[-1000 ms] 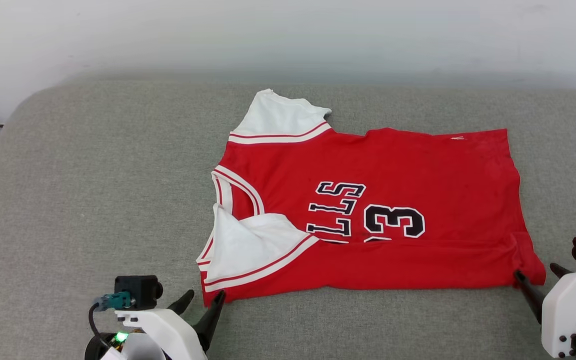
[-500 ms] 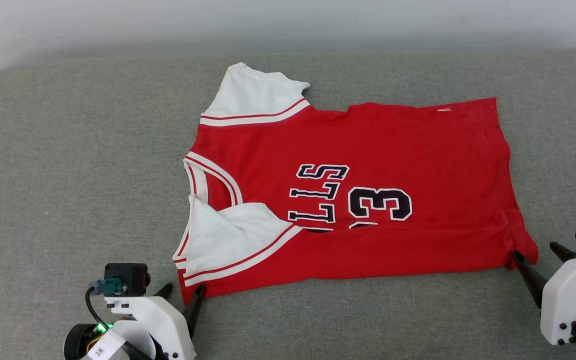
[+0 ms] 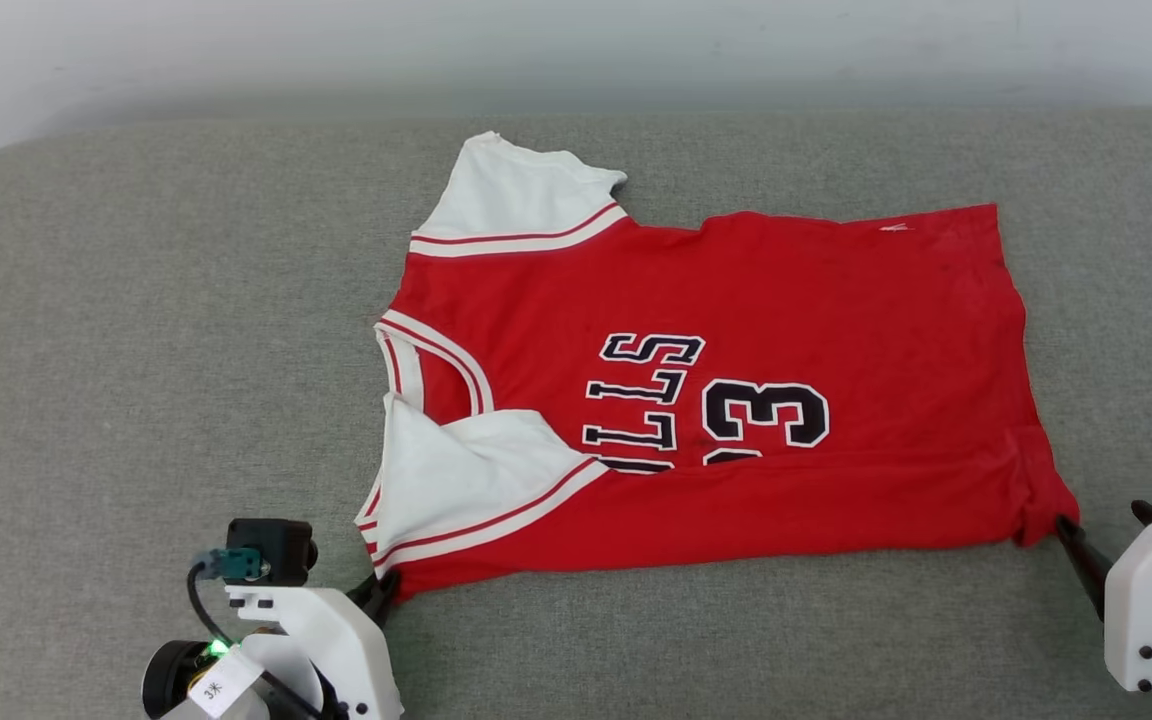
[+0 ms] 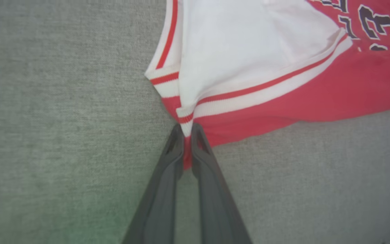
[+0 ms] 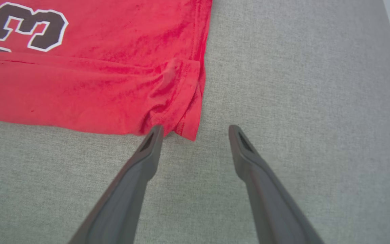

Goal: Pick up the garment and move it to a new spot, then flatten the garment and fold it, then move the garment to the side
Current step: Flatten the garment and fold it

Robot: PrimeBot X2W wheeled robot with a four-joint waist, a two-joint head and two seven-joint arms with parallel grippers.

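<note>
The garment [image 3: 716, 400], spread sideways on the grey cushion [image 3: 136, 350], is being pinched at its sleeve corner by the closed fingers of the left gripper [image 4: 188, 130], its hem corner being bracketed by the wide fingers of the right gripper [image 5: 195, 128].

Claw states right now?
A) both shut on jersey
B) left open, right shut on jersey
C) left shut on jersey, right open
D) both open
C: in the left wrist view the left claw is pinched on the jersey at its sleeve-side corner, while the right wrist view shows the right claw spread wide at the hem corner.
</note>
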